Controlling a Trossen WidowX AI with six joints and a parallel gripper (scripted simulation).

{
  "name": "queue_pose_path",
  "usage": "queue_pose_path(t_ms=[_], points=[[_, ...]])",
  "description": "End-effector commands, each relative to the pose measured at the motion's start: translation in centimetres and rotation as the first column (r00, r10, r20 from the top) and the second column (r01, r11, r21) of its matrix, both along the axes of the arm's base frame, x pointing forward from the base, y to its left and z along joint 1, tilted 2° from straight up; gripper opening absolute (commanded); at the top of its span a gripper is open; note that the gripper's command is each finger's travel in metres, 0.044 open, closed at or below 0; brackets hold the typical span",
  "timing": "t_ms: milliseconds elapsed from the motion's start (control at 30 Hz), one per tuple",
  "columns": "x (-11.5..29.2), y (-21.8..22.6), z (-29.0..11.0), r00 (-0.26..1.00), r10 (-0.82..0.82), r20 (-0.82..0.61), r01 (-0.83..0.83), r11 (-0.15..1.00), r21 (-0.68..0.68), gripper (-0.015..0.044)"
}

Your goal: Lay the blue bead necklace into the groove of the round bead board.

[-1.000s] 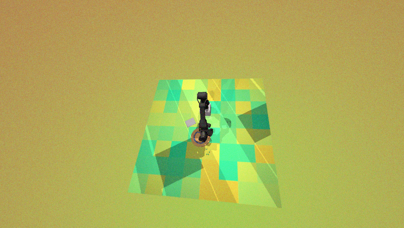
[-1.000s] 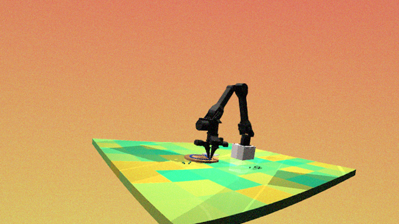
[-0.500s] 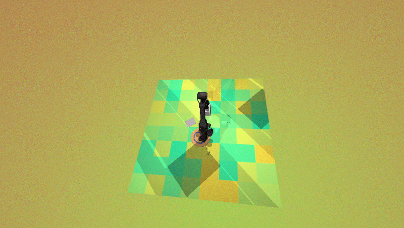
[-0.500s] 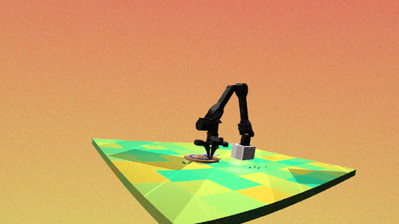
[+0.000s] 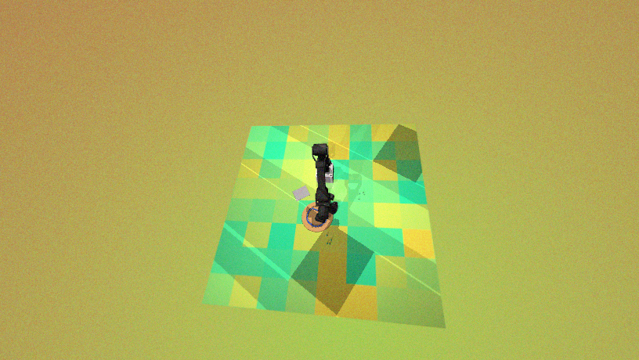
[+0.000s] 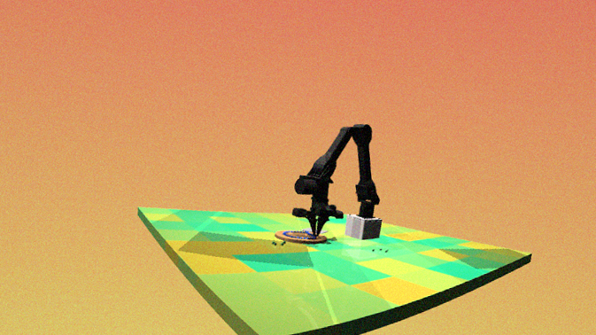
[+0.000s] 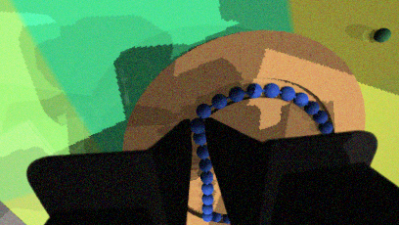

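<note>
The round brown bead board (image 5: pixel 309 218) (image 6: pixel 282 236) (image 7: pixel 293 64) lies flat on the patterned table (image 5: pixel 268 268) (image 6: pixel 306 292). The blue bead necklace (image 7: pixel 271 90) (image 5: pixel 312 210) (image 6: pixel 294 233) curves along the far part of the board's ring groove in the wrist view. One strand of it runs straight back across the board's middle and between my fingers. My gripper (image 7: pixel 198 125) (image 5: pixel 323 217) (image 6: pixel 315 232) points down onto the board, close to its surface, and is shut on that strand. The near part of the board is hidden behind the fingers.
A light grey cube (image 5: pixel 301 192) (image 6: pixel 362 226) stands on the table as the arm's base, close to the board. A few small dark loose beads (image 7: pixel 381 34) (image 5: pixel 330 241) (image 6: pixel 277 243) lie on the table near the board.
</note>
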State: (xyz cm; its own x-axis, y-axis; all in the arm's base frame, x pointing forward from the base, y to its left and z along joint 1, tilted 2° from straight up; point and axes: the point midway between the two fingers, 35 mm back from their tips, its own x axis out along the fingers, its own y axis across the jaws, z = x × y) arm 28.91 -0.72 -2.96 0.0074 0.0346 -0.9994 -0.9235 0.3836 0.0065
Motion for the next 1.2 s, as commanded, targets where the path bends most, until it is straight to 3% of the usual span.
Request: queue_pose_path(t_ms=[0, 300, 867, 1167], points=[[-0.11, 0.29, 0.16, 1.000, -0.002, 0.008, 0.002, 1.000, 0.002, 0.0000], [-0.11, 0.33, -0.66, 1.000, -0.002, 0.008, 0.002, 1.000, 0.002, 0.0000], [-0.10, 0.26, -0.22, 1.000, 0.001, 0.007, -0.001, 1.000, 0.000, 0.0440], [-0.10, 0.24, 0.16, 1.000, -0.002, 0.008, 0.002, 1.000, 0.002, 0.0440]])
